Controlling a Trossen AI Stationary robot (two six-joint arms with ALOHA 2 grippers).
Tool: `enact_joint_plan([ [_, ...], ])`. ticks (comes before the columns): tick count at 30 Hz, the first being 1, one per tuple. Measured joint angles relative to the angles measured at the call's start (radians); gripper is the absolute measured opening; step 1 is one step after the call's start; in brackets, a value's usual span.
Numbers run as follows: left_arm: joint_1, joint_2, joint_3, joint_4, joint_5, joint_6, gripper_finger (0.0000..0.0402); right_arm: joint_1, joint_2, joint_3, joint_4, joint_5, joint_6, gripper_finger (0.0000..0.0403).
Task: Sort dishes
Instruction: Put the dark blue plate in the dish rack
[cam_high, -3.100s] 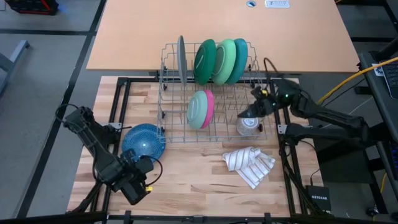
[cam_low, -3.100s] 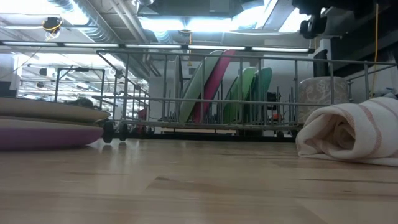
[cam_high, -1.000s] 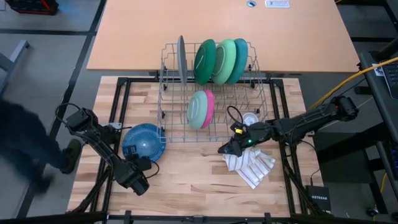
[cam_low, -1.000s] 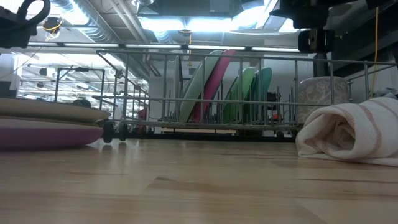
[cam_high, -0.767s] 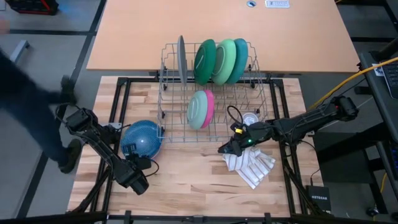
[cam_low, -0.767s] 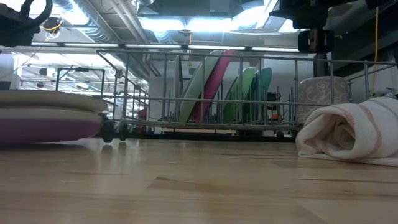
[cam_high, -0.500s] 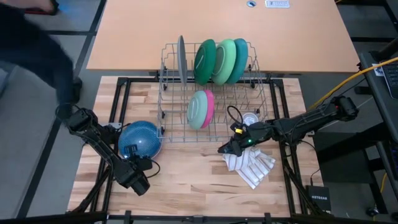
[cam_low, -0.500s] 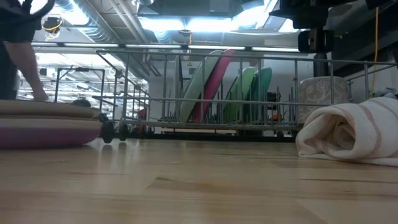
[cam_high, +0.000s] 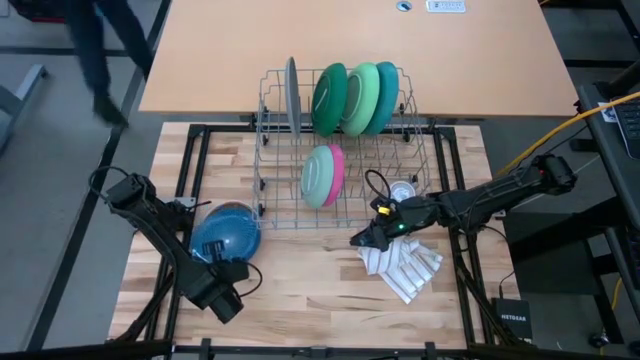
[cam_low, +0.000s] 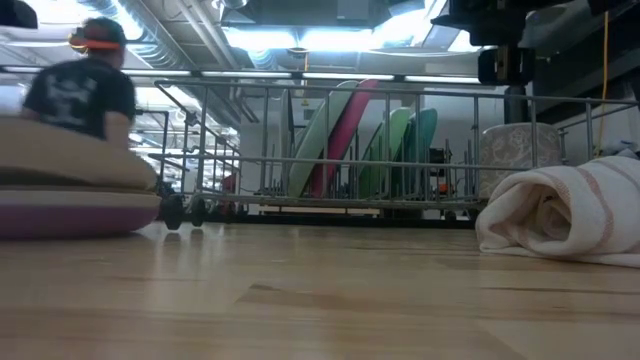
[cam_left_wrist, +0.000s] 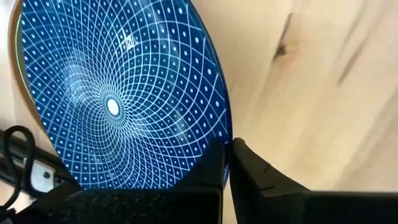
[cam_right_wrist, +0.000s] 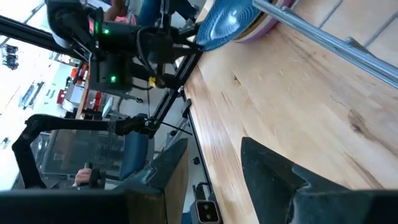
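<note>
A wire dish rack (cam_high: 345, 150) on the wooden table (cam_high: 300, 285) holds a grey plate (cam_high: 292, 95), a dark green plate (cam_high: 328, 98), a light green plate (cam_high: 360, 97) and a teal plate (cam_high: 385, 95) standing on edge in its far row. A pale green dish (cam_high: 318, 176) and a pink dish (cam_high: 337, 168) stand together in the nearer row, with a small pale patterned cup (cam_high: 403, 190) in the corner closest to the right tool (cam_high: 358, 241).

The left tool (cam_left_wrist: 227, 163) is pinched shut on the near rim of a blue patterned plate (cam_high: 224, 232), which tilts up from a stack just in front of it. From table level that stack shows a beige dish (cam_low: 70, 155) over a purple dish (cam_low: 75, 212); anything beneath is hidden.

The right tool hangs with fingers spread, holding nothing, high above the table by a striped white cloth (cam_high: 402, 266). A blurred person (cam_low: 80, 90) stands in the room behind.
</note>
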Motion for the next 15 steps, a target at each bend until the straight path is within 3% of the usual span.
enact_joint_plan([
  [4, 0.000, 0.000, 0.043, -0.006, -0.002, 0.000, 0.0001, 0.000, 0.050, -0.001, 0.080, -0.002, -0.046, 0.0150],
  [15, 0.000, 0.000, 0.142, -0.006, -0.004, 0.033, 0.0001, 0.001, 0.263, -0.001, 0.454, -0.205, -0.377, 0.0150],
])
